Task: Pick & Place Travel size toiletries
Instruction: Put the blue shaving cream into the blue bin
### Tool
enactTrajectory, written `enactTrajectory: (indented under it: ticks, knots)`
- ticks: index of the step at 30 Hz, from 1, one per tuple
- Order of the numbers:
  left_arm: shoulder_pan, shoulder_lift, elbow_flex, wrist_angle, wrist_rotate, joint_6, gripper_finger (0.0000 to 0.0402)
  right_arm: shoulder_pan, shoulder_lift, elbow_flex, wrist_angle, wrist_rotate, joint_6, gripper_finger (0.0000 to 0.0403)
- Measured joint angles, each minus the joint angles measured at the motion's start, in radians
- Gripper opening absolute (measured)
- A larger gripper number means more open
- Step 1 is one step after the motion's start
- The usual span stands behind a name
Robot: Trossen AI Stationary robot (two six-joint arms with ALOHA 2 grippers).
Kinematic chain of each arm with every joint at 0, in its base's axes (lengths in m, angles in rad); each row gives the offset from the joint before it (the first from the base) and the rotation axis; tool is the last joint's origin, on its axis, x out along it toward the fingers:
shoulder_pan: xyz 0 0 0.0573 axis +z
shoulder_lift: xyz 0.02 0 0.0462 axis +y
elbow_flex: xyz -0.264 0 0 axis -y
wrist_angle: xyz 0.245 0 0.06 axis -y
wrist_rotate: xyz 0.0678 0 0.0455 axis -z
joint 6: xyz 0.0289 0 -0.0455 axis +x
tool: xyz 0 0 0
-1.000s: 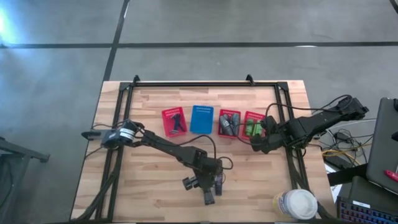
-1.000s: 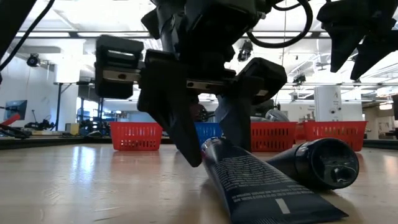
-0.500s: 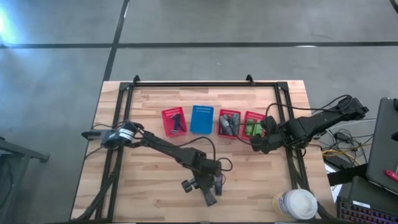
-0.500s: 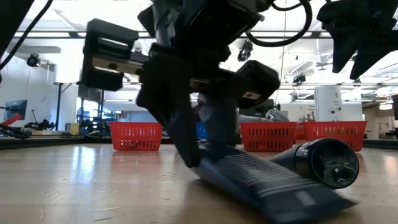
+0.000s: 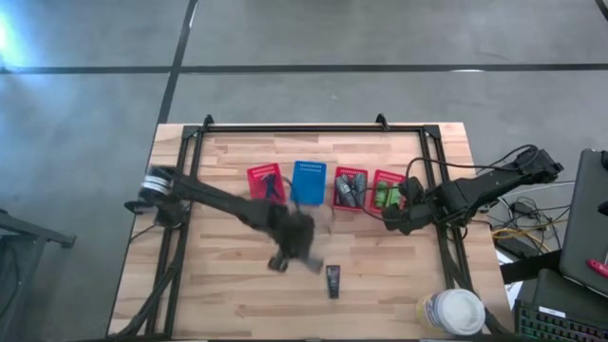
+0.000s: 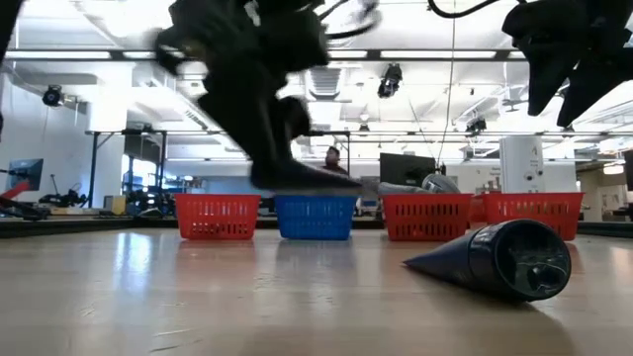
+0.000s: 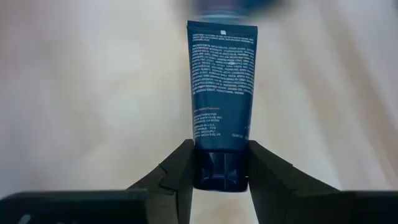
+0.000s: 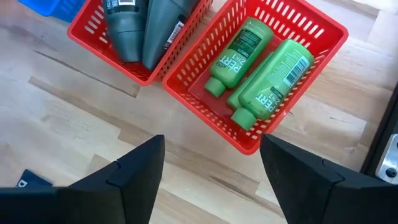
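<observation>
My left gripper (image 7: 219, 149) is shut on a dark blue tube (image 7: 221, 81), one of the travel size toiletries. In the high view it (image 5: 294, 239) hovers blurred in front of the blue basket (image 5: 308, 182). A second dark tube (image 5: 332, 280) lies on its side on the table, cap toward the near edge (image 6: 519, 259). Red baskets hold dark pieces (image 5: 266, 184), grey tubes (image 8: 143, 28) and green tubes (image 8: 264, 68). My right gripper (image 8: 211, 158) hangs open above the table beside the green-tube basket, nothing between its fingers. My left gripper pinches the dark blue tube at its cap end (image 7: 217, 171) between its two fingers. The fingers slant down and the tube runs on past their ends, along them. The low view shows the tube (image 6: 316, 178) lifted clear of the table.
The baskets stand in a row across the table's middle. A black frame rail (image 5: 304, 128) runs along the far edge and down both sides. A white-lidded container (image 5: 454, 312) sits at the near right corner. Bare wood lies left of and in front of the baskets.
My left gripper has shut on the dark blue tube where it lay, rolled its wrist, then risen and gone toward the far edge and the baskets. The tube has been lifted clear of the table. The other dark tube has stayed where it was.
</observation>
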Motion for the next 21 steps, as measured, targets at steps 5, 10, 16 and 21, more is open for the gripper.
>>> enactTrajectory:
  ticks: [5,10,16,21]
  knots:
    - [0.133,-0.256,-0.286,0.259,-0.185,-0.564,0.0120,0.000,-0.001,0.000,0.000,0.001,0.016,0.0279]
    - [0.255,-0.468,-0.538,0.566,-0.387,-1.177,0.0120,0.000,-0.001,0.000,0.000,0.010,0.016,0.0294]
    - [0.305,-0.453,-0.656,0.764,-0.396,-1.364,0.0120,0.000,-0.001,0.000,0.003,0.036,0.036,0.0305]
    - [0.310,-0.387,-0.616,0.759,-0.400,-1.333,0.0120,0.000,-0.002,0.000,0.003,0.038,0.043,0.0303]
